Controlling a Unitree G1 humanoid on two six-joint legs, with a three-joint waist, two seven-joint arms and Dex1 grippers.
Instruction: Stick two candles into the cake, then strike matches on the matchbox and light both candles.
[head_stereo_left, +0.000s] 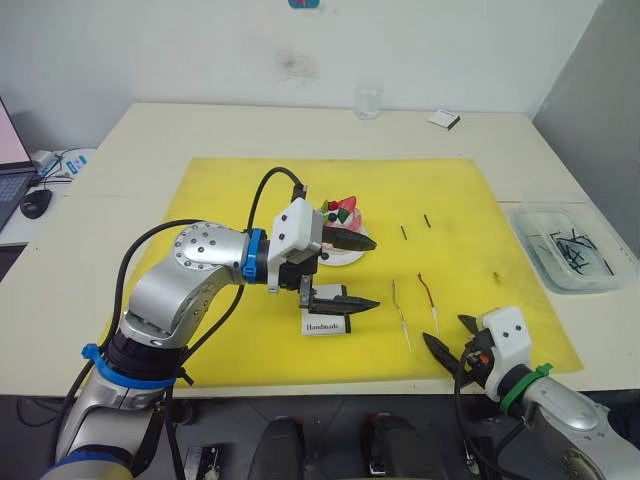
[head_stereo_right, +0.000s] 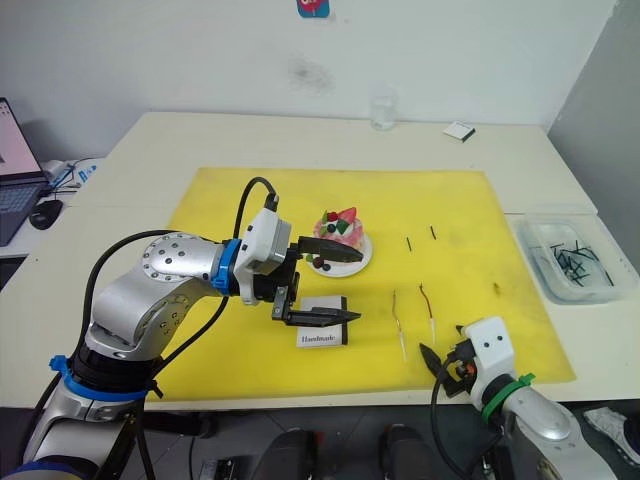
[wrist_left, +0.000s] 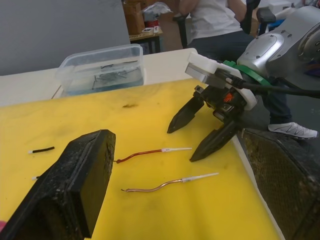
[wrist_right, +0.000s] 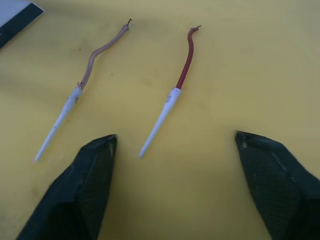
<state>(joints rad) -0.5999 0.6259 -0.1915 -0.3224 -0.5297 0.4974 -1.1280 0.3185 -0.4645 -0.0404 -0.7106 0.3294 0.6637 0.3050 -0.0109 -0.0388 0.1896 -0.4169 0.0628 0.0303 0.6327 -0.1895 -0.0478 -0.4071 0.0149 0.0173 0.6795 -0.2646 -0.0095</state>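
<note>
Two candles (wrist_right: 181, 75) flat beside cake (head_stereo_left: 340, 222)

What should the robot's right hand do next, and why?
Probably ease the right gripper forward and down, then close on the red candle. Its fingers are open, the candle lies flat on the yellow mat just ahead between them, and the cake has no candles in it yet.

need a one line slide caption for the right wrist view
Open right gripper poised over two thin candles lying side by side on the yellow mat.
</note>
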